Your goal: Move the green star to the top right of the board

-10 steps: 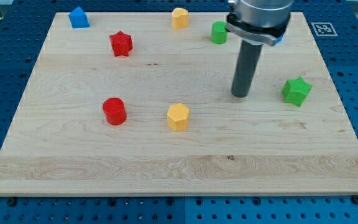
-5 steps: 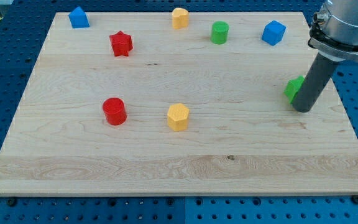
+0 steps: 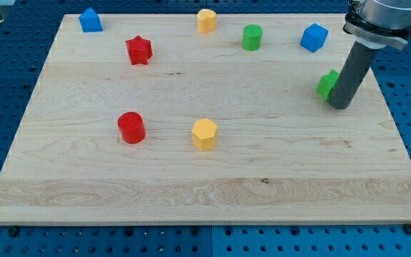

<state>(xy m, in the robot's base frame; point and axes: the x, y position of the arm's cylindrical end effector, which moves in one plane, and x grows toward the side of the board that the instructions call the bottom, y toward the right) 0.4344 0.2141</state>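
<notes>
Dark rod's lower end, my tip (image 3: 338,106), down on the pale wooden board (image 3: 191,193) – pressed against the green star-shaped block (image 3: 326,84), which peeks out on the rod's left, mostly hidden. No jaws on this rig, only the rod. Up-left of the star: blue cube block (image 3: 314,37) – further left, green cylinder block (image 3: 252,36). Star on the board's right side, below the top right corner.

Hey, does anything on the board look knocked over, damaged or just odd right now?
Nothing stands out. All the blocks sit upright on the wooden board, none chipped or hanging over an edge. The only unusual thing is the green star, mostly hidden behind the rod, with my tip against its lower right side.
</notes>
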